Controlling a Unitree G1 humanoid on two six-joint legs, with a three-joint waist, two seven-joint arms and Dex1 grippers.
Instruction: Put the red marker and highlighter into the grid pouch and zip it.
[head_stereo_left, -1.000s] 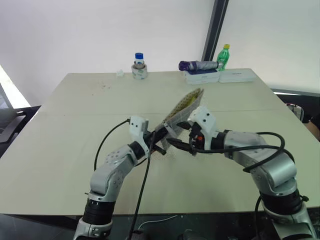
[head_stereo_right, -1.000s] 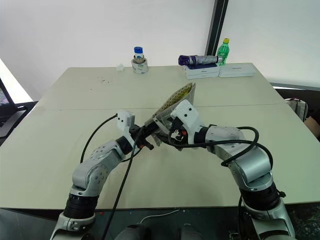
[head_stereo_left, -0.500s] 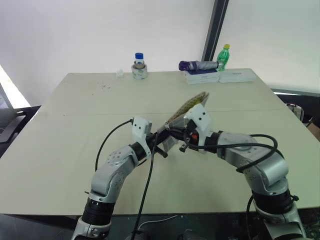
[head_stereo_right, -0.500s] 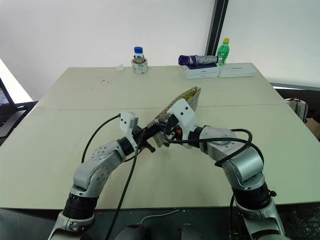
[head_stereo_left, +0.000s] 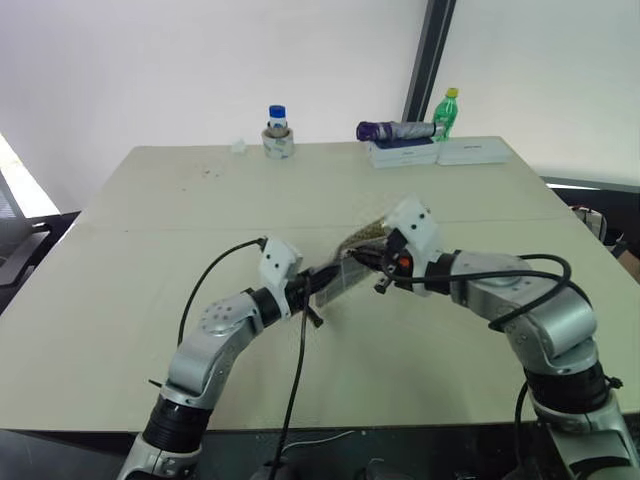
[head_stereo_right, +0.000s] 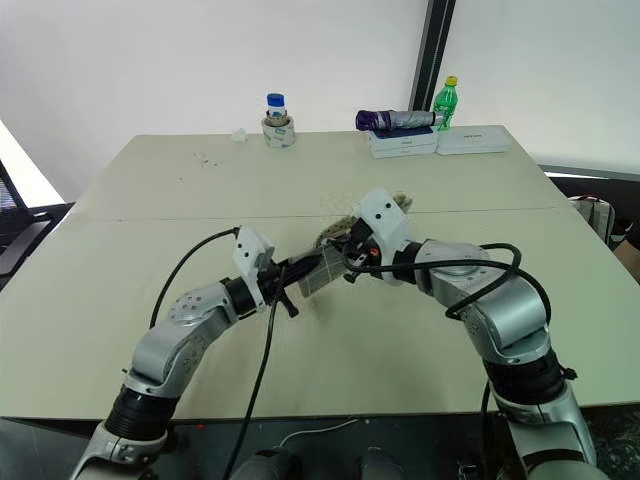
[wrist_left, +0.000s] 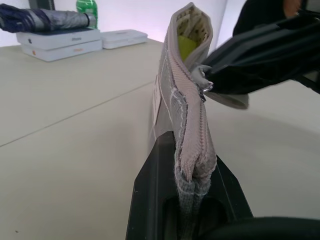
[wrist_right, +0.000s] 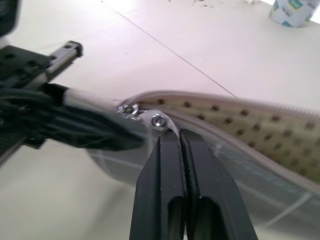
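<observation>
The grid pouch (head_stereo_left: 350, 268) hangs in the air over the table (head_stereo_left: 150, 250), stretched between my two grippers. My left gripper (head_stereo_left: 318, 284) is shut on its near end, and the pouch stands on edge between the fingers (wrist_left: 150, 200) with the zipper side up. My right gripper (wrist_right: 180, 137) is shut on the zipper pull (wrist_right: 159, 120), partway along the zipper. Past the slider the pouch mouth gapes, and something yellow (wrist_left: 186, 46) shows inside, by its look the highlighter. The red marker is hidden.
At the table's far edge stand a blue-capped bottle in a tape roll (head_stereo_left: 279, 135), white boxes (head_stereo_left: 405, 155) with a folded purple umbrella (head_stereo_left: 395, 130) on them, and a green bottle (head_stereo_left: 447, 112). A black cable (head_stereo_left: 215, 275) loops from my left wrist.
My right gripper has shut on the zipper pull and moved right along the pouch. The pouch has dropped from a steep upward tilt to a flatter lie. My left wrist has rolled.
</observation>
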